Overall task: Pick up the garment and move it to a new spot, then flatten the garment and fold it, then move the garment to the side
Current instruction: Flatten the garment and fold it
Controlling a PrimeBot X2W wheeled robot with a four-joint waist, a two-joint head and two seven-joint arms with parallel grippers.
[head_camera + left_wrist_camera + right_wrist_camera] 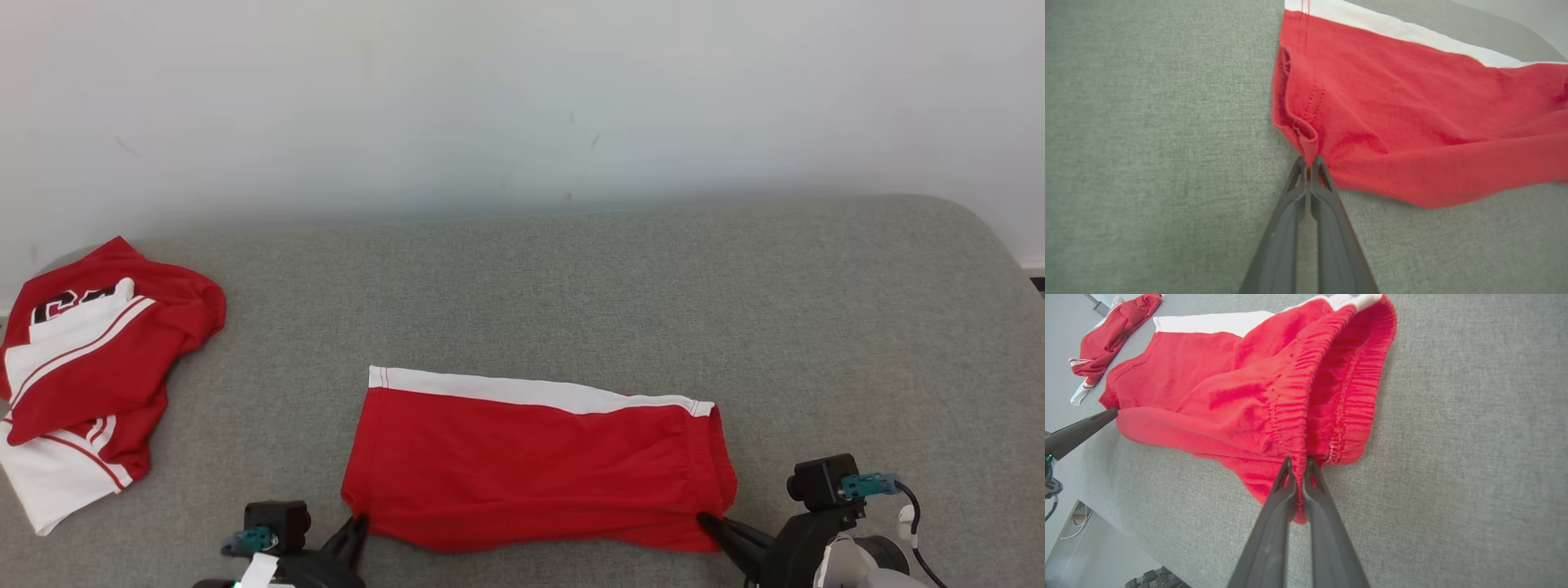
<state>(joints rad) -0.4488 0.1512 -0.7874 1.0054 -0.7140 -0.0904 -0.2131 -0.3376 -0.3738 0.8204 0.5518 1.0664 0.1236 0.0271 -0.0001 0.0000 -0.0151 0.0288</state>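
Observation:
The garment [531, 474] is a pair of red shorts with a white stripe along its far edge, lying folded lengthwise on the grey surface. My left gripper [359, 523] is shut on the garment's near left corner, a pinch of red hem [1308, 157] between its fingers. My right gripper [709, 521] is shut on the near right corner, where the elastic waistband [1298, 457] bunches between the fingertips. The garment [1216, 388] stretches between both grippers, its near edge slightly lifted and rolled.
A crumpled red and white jersey [82, 367] lies at the far left of the grey table [571, 286]. A pale wall rises behind the table. The table's near edge and the floor below [1094, 547] appear in the right wrist view.

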